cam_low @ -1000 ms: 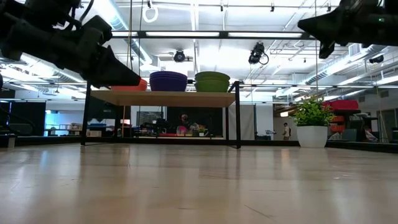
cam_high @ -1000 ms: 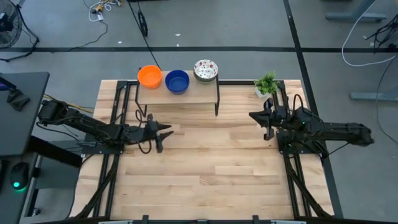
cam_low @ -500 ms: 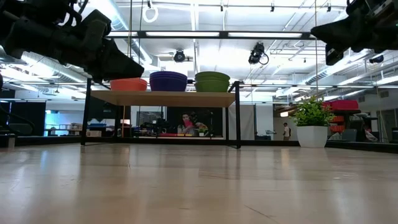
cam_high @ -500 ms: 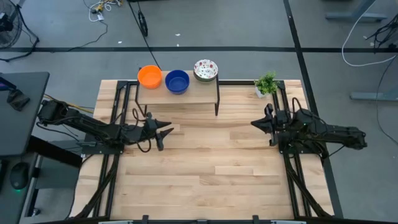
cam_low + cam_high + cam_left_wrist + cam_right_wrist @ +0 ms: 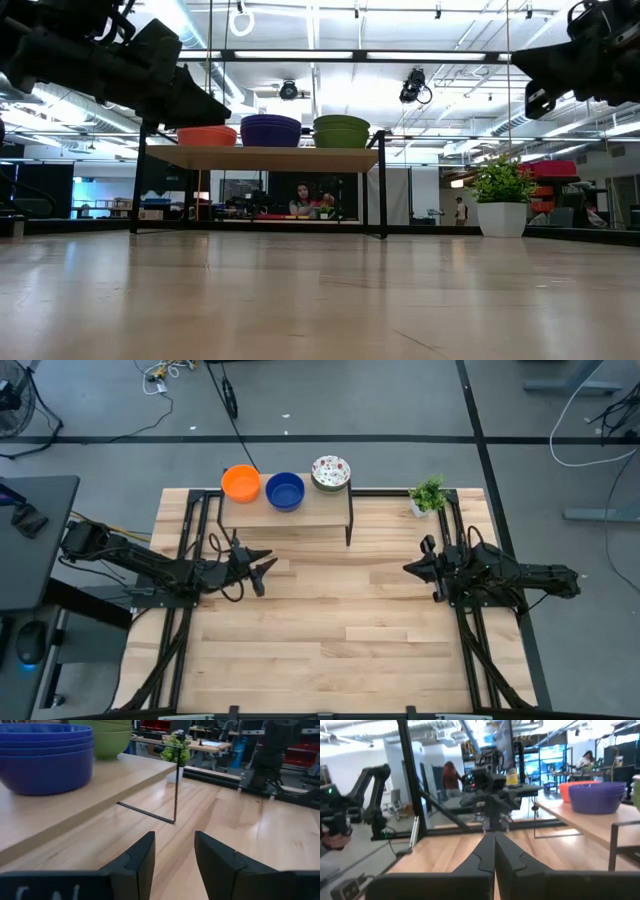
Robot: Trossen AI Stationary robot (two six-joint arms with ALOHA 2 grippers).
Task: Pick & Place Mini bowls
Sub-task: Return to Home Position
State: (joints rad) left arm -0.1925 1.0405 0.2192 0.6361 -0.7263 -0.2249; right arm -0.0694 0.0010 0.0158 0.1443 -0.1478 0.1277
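Three stacks of mini bowls rest on their bases in a row on a low wooden shelf at the table's far side: orange, dark blue and white speckled, whose outside is green. My left gripper hovers open above the table, just near of the shelf's left end, pointing right; its wrist view shows the blue stack close by. My right gripper is shut and hangs over the table's right part, pointing left, well away from the bowls.
A small green potted plant stands at the far right corner, beside the shelf. The shelf stands on thin black legs with open space beneath. Bare wood spreads over the middle and near side. A person shows in the room behind.
My right gripper has drawn back toward the table's near edge, away from the plant, still shut. My left gripper has risen a little in front of the shelf. The bowls have stayed put.
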